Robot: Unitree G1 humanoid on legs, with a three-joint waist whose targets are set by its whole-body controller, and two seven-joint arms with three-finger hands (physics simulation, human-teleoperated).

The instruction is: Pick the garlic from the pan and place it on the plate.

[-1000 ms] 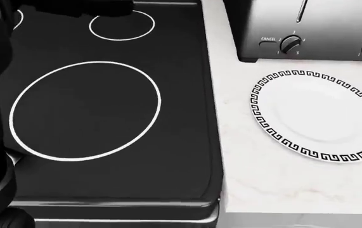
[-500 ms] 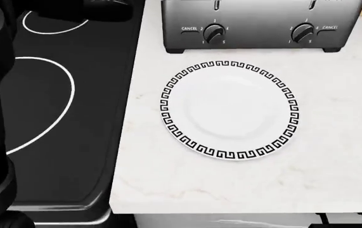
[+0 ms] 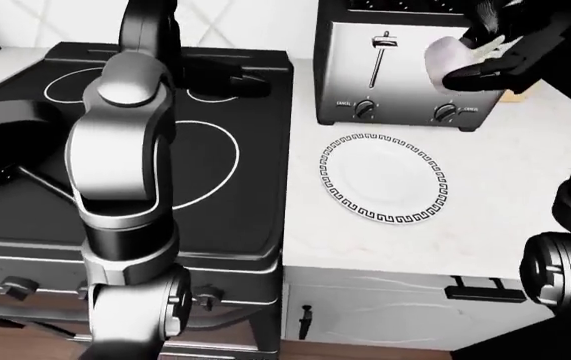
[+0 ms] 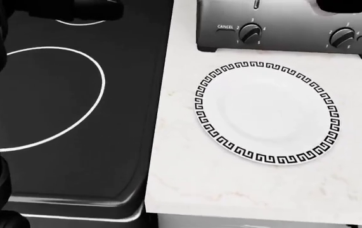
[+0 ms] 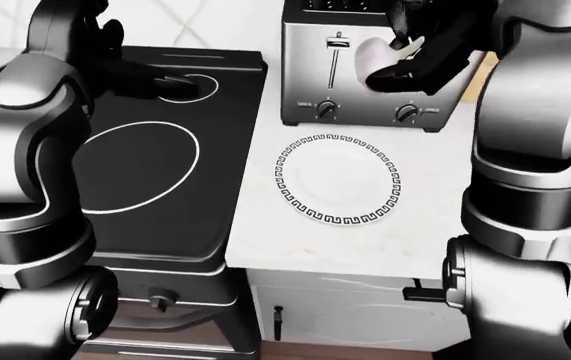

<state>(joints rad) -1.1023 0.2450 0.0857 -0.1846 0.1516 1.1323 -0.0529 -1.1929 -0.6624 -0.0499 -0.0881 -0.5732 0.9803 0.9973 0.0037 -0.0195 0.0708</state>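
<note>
Fingers (image 3: 505,64) of your right hand (image 3: 510,37) were clenched around the garlic (image 3: 452,54), held in the air before the toaster (image 3: 390,75), beyond the plate (image 4: 266,111) on the counter (image 4: 187,180). Your left hand (image 3: 227,77) reached over the stove (image 4: 73,95); its grip I couldn't tell.

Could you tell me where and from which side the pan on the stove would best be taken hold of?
Probably by its handle, the thin rod slanting toward the bottom of the left-eye view from the pan on the stove. It juts clear of the round, bulky body, so a hand could likely close round it from above.
</note>
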